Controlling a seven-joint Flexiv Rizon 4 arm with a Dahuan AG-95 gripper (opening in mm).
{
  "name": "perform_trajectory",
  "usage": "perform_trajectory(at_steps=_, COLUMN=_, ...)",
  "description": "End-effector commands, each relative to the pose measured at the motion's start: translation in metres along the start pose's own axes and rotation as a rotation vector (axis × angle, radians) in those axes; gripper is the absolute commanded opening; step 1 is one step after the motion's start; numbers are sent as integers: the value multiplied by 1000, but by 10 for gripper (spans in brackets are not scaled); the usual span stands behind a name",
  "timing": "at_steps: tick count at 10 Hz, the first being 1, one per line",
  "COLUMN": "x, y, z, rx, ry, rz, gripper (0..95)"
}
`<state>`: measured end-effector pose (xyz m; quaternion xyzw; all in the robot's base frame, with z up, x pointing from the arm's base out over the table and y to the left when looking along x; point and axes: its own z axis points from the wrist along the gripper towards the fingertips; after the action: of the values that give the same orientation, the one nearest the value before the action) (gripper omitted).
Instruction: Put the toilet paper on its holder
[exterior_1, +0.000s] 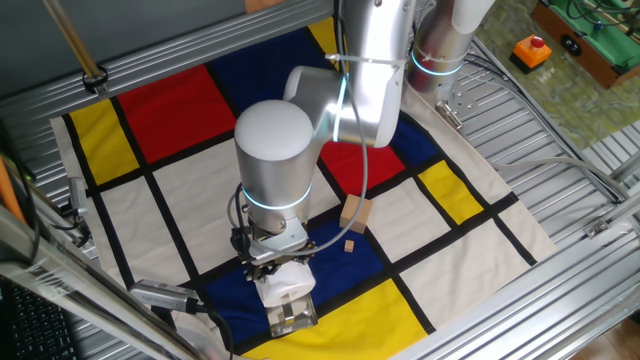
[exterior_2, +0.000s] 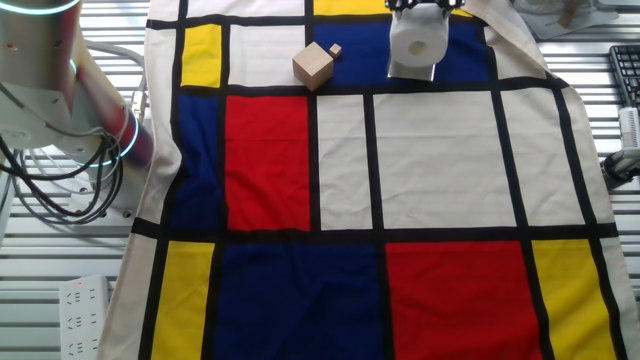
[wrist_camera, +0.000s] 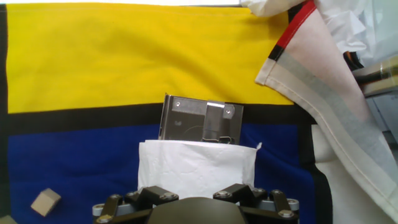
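One gripper (wrist_camera: 196, 202) clamped on toilet paper (wrist_camera: 196, 169), roll hiding lower holder (wrist_camera: 200, 119), fingertips unseen

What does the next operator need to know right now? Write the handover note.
Tool: shut on the toilet paper, low over the cloth near its edge.
Holder: chrome plate just beyond the roll in the hand view; the roll hides its bar, so whether the roll is threaded on cannot be told.
Wooden cube and a small block lie apart, beside.
Done: roll brought to the holder.
Left: confirm seating, release, retreat.
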<state>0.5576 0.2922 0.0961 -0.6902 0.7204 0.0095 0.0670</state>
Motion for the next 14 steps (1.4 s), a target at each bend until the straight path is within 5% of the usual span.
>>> perform_trajectory(at_steps=1, x=-1, y=0, z=1, rx=7, ry=-7, rz=7, gripper=0)
perform_trajectory(at_steps=14, x=-9, y=3, z=3, rx=9, ry=-17, rz=39, gripper=0)
